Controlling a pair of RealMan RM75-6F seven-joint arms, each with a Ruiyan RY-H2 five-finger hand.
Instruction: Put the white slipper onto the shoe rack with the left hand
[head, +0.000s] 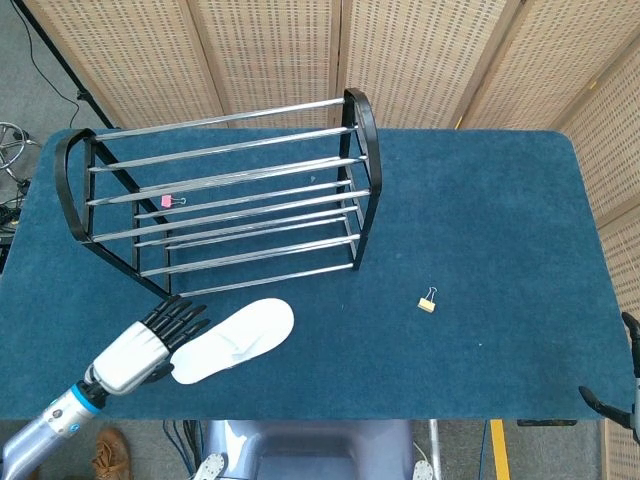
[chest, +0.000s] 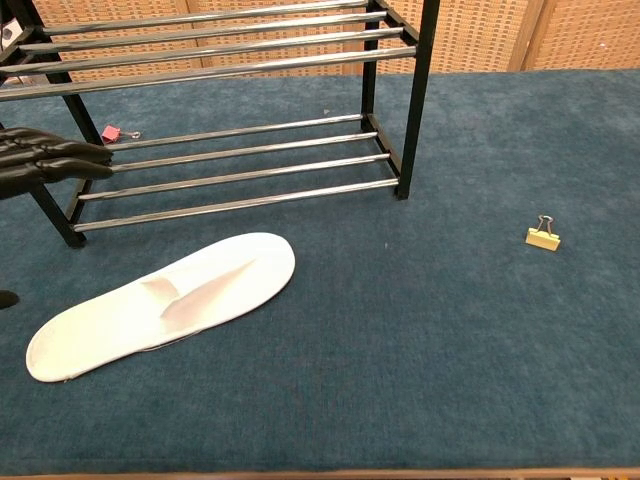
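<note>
The white slipper (head: 236, 340) (chest: 165, 303) lies flat on the blue table in front of the shoe rack, its heel end toward the near left. The black and chrome shoe rack (head: 225, 195) (chest: 230, 160) stands at the back left. My left hand (head: 150, 345) (chest: 45, 165) hovers just left of the slipper's heel end, fingers stretched out and apart, holding nothing. In the head view its fingertips overlap the slipper's edge. Only a few dark fingertips of my right hand (head: 620, 395) show at the right edge of the head view.
A pink binder clip (head: 167, 201) (chest: 112, 133) lies on the table under the rack's left part. A yellow binder clip (head: 427, 301) (chest: 542, 236) lies on the table to the right. The table's front edge (head: 330, 418) runs close in front of the slipper.
</note>
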